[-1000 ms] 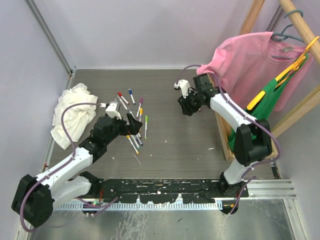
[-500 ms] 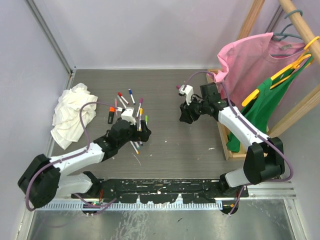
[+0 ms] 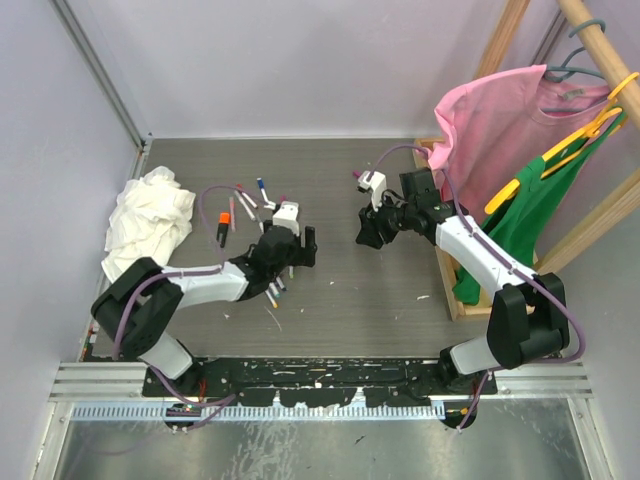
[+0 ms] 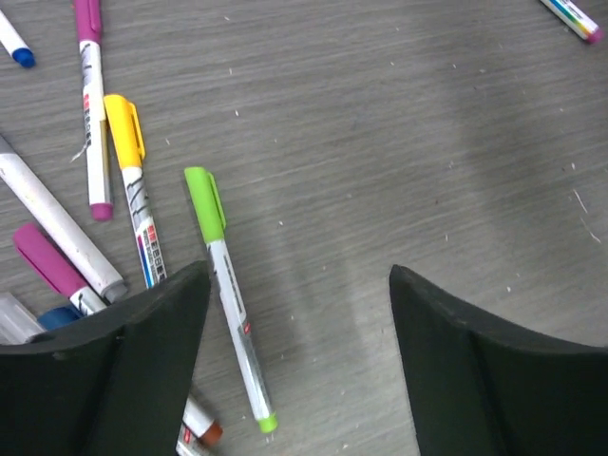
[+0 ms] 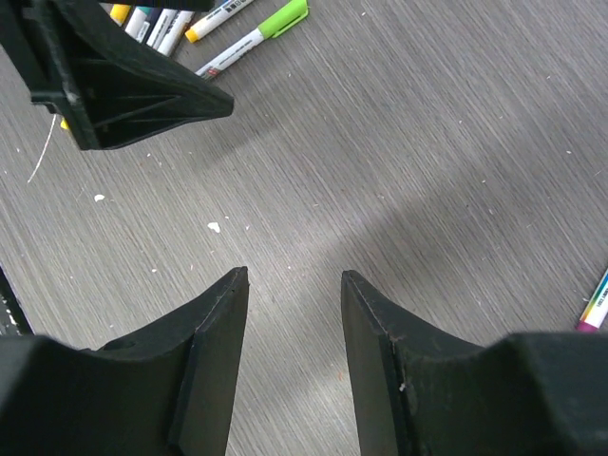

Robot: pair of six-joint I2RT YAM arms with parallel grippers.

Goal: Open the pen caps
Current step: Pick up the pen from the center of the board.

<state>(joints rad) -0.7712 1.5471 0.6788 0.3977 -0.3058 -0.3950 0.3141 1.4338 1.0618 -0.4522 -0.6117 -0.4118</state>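
My left hand (image 4: 297, 285) hangs wide and empty over the pen cluster; the green cap (image 4: 203, 201) lies just ahead of its gap, and that pen's white barrel (image 4: 237, 332) runs back close beside one finger; my right hand (image 5: 290, 285) is partly parted, holding nothing, well apart over bare worktop (image 4: 427, 114).

My worry is the crowding: the same finger overlaps the pens wearing the yellow cap (image 4: 123, 128) and the purple cap (image 4: 47, 261), so closing from here could pinch a neighbour along with the green pen, or nudge the lot askew; a thin round barrel on a flat surface will likely roll or squirt out of a skewed pinch; and if I catch the cap instead of the barrel, the other hand has little left to pull on.

The caps look like glossy plastic, blunt-ended, each with a flat clip; the barrels are slim, white and printed; the worktop is matte grey with fine grain and pale specks; the fingers are matte black wedges.
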